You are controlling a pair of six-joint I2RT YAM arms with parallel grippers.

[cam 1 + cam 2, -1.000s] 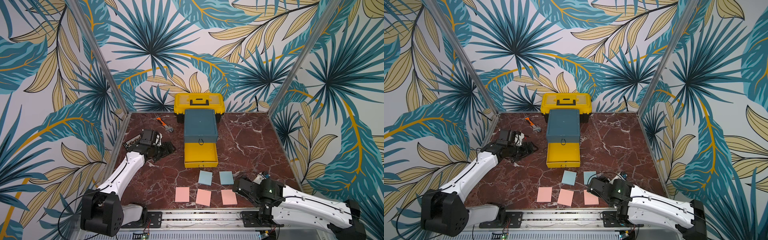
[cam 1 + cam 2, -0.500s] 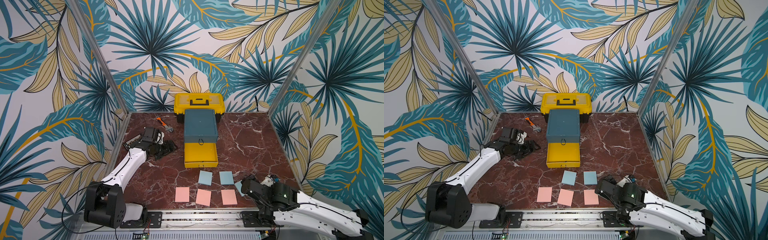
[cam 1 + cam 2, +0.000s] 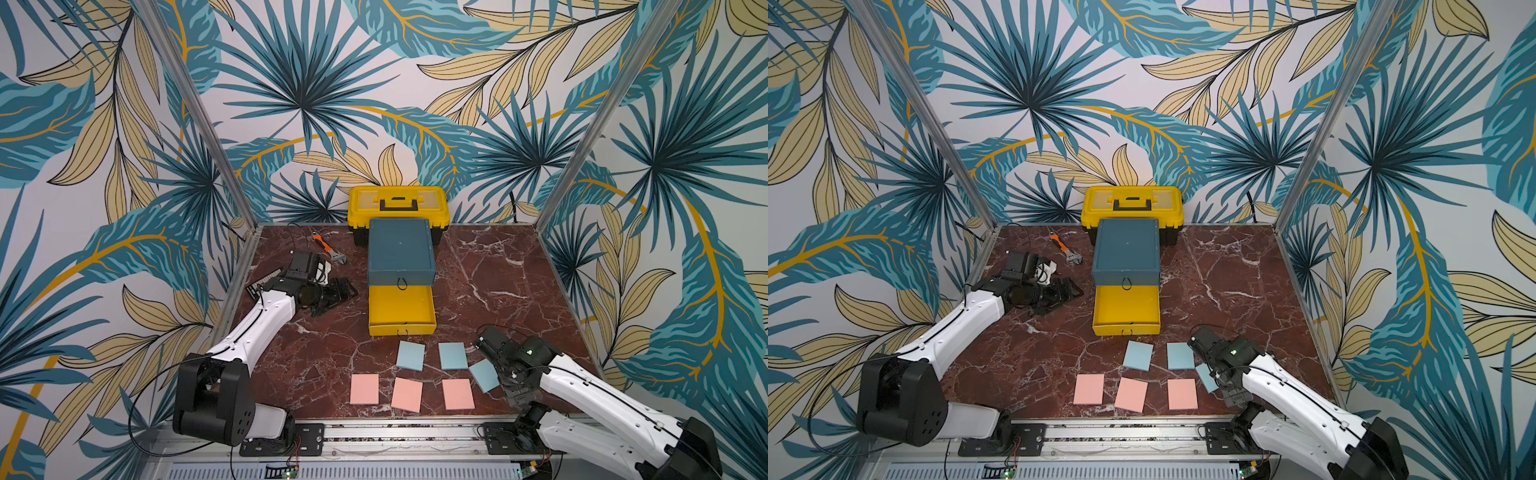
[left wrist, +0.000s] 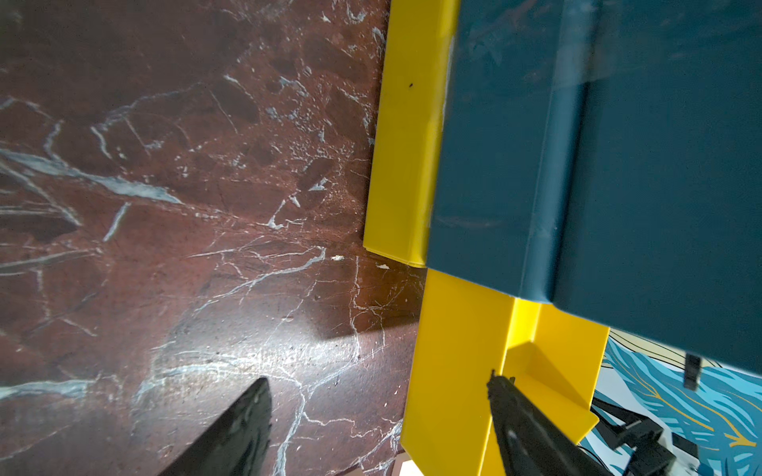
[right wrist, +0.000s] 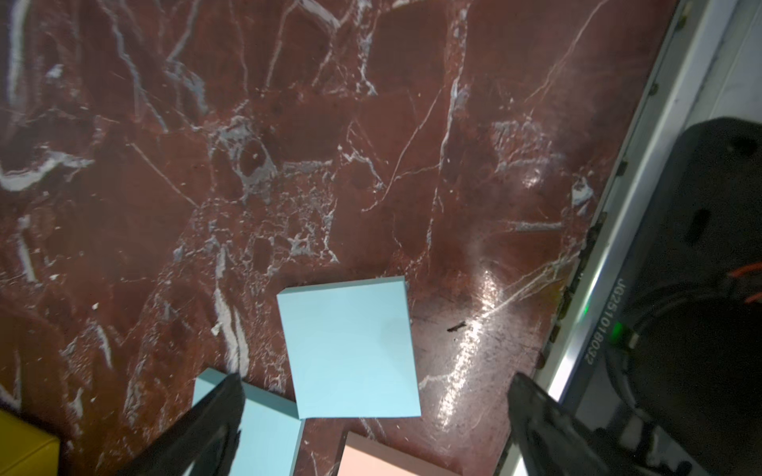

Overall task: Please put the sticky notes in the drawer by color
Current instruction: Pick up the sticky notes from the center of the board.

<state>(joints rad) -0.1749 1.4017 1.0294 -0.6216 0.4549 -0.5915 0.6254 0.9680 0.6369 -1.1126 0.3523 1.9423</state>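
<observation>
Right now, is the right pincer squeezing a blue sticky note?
No, the right pincer stands wide open, and the blue sticky note lies flat on the marble table between its fingers, touching neither.

You are working in a booth whose walls (image 3: 307, 83) are papered with large palm leaves in teal, dark blue and sand yellow on a pale ground, as both top views show. Two bare aluminium posts (image 3: 199, 112) rise at a slant from the back corners. The floor of the booth is a polished dark red marble slab (image 3: 498, 266) veined in white, edged at the front by a metal rail (image 3: 395, 432). The lighting is soft and even, with a bright glare patch (image 5: 488, 284) on the marble in the right wrist view.
</observation>
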